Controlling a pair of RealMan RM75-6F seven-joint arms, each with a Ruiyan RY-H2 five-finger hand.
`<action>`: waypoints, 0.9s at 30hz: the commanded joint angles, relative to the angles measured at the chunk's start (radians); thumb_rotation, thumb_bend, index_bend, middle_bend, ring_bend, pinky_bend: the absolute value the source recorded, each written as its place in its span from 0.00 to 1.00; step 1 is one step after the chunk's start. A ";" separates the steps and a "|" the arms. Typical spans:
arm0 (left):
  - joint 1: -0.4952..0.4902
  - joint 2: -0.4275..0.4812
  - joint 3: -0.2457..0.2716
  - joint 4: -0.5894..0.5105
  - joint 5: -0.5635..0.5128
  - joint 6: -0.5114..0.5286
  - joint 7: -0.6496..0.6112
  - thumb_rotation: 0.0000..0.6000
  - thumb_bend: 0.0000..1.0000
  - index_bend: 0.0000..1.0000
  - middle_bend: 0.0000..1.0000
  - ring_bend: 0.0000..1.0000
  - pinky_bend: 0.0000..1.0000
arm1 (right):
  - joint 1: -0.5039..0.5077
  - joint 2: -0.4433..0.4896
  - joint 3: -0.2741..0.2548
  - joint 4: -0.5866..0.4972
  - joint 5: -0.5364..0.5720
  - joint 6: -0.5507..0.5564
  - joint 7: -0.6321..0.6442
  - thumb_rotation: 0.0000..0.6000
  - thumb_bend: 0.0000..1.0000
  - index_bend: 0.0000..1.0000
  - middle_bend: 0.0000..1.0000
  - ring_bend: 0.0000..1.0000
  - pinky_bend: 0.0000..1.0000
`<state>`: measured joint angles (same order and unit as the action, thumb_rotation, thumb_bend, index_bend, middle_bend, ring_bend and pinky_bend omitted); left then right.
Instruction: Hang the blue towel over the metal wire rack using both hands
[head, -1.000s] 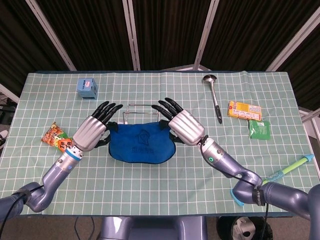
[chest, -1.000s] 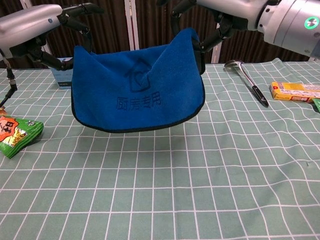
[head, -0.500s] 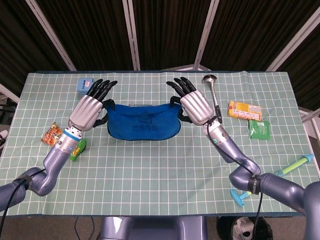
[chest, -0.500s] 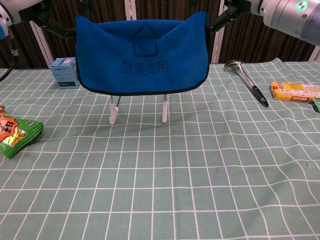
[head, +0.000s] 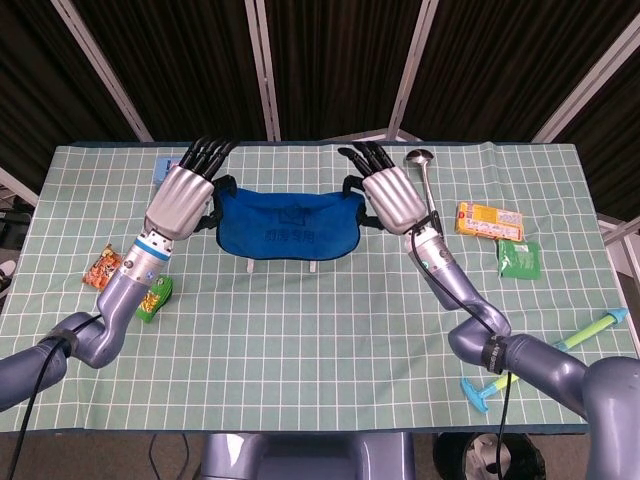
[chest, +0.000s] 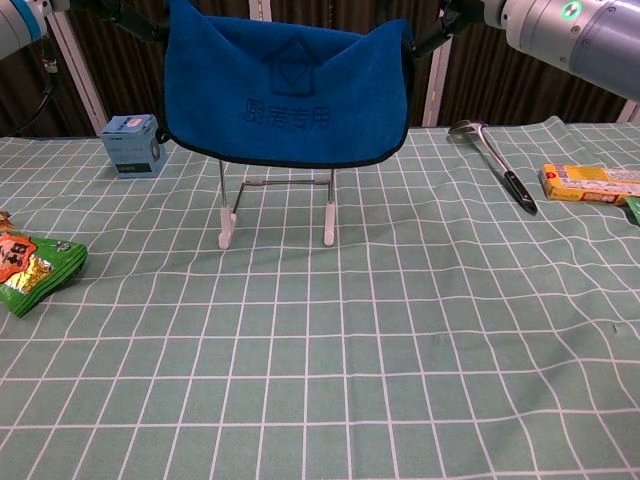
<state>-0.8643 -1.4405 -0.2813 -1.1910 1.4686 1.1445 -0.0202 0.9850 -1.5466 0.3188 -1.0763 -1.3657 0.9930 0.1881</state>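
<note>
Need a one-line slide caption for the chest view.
Both hands hold the blue towel spread above the metal wire rack, not yet draped.

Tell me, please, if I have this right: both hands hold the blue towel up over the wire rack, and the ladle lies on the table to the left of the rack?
Not quite: the ladle lies to the right of the wire rack, as the chest view shows. The rest stands: the left hand and right hand hold the blue towel up over the rack.
</note>
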 joint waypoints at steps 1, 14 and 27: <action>-0.011 0.003 -0.004 0.011 0.003 0.001 0.015 1.00 0.55 0.84 0.00 0.00 0.00 | 0.011 -0.012 0.008 0.018 0.005 -0.004 0.011 1.00 0.55 0.66 0.10 0.00 0.00; -0.046 -0.017 -0.003 0.060 -0.021 -0.033 0.028 1.00 0.55 0.84 0.00 0.00 0.00 | 0.053 -0.035 0.032 0.059 0.018 -0.015 0.017 1.00 0.55 0.66 0.10 0.00 0.00; -0.050 -0.085 0.030 0.134 -0.042 -0.059 -0.015 1.00 0.55 0.84 0.00 0.00 0.00 | 0.045 -0.050 -0.002 0.090 0.027 -0.041 0.007 1.00 0.55 0.66 0.10 0.00 0.00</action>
<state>-0.9157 -1.5158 -0.2575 -1.0685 1.4304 1.0915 -0.0280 1.0326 -1.5929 0.3205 -0.9904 -1.3407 0.9544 0.1923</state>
